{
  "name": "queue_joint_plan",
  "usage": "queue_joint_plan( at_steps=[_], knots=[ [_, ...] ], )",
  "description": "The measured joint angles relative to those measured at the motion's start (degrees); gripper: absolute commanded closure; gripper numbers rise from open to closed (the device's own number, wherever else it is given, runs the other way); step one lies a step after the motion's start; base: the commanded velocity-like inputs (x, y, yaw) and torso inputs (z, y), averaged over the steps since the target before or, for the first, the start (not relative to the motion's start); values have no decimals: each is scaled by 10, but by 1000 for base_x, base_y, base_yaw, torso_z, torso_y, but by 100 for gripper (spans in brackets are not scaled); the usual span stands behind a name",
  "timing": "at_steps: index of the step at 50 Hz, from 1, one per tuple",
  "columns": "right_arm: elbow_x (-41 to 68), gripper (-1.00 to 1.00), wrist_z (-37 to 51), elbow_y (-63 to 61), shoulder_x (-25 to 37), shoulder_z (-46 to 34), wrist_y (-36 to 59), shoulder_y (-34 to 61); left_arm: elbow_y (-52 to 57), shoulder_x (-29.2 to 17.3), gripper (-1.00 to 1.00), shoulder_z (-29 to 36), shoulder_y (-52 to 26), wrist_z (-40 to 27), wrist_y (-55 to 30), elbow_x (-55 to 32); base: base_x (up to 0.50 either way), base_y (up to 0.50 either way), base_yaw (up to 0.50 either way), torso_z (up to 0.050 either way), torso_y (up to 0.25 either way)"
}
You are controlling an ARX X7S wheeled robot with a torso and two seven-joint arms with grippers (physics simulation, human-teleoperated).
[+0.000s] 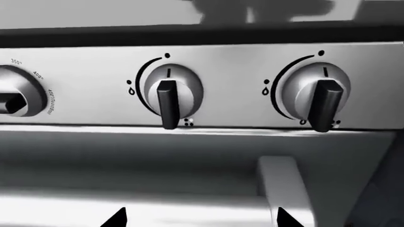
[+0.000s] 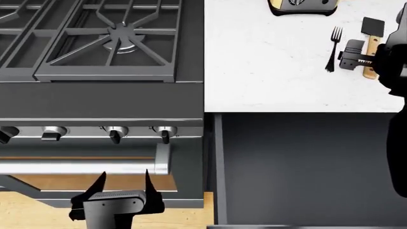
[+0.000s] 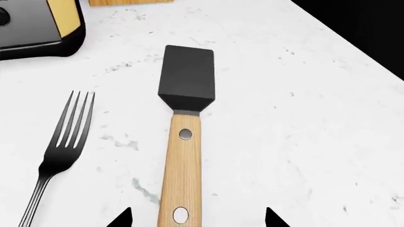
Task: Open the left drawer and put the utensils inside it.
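Observation:
The right drawer point(image 2: 305, 167) stands pulled out below the white counter, and its dark grey inside holds nothing. On the counter lie the utensils: a dark fork point(image 2: 332, 47) and, beside it, a spatula point(image 2: 371, 28) with a black blade and wooden handle. My right gripper point(image 2: 359, 61) hovers open over the spatula's handle. In the right wrist view the spatula point(image 3: 186, 118) runs between the tips of the right gripper point(image 3: 197, 219), with the fork point(image 3: 63, 137) alongside. My left gripper point(image 2: 124, 183) is open and holds nothing in front of the oven; the left gripper point(image 1: 202, 218) faces the knobs.
A gas range point(image 2: 102, 43) fills the left, with knobs point(image 1: 169, 94) and a silver oven handle point(image 2: 83, 167) close ahead of the left gripper. A toaster point(image 2: 302, 5) stands at the counter's back edge. The counter's right edge point(image 3: 353, 52) drops off near the spatula.

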Motion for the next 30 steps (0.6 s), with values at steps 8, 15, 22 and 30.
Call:
queue_joint_plan(
  at_steps=[8,15,22,30],
  knots=[
    [-2,-100,17,-5,-6,2,14,3,4,44,-100,-50,12,50,-21,38,0,0,0,0,0],
    [-5,-100,33,-10,-12,1,29,5,3,60,-100,-67,16,67,-29,52,0,0,0,0,0],
    [-9,-100,46,-17,-18,-1,39,4,2,66,-100,-74,18,73,-32,56,0,0,0,0,-2],
    [-12,-100,49,-39,-22,-6,51,16,2,66,-100,-73,17,71,-38,58,2,0,0,0,-174]
  ],
)
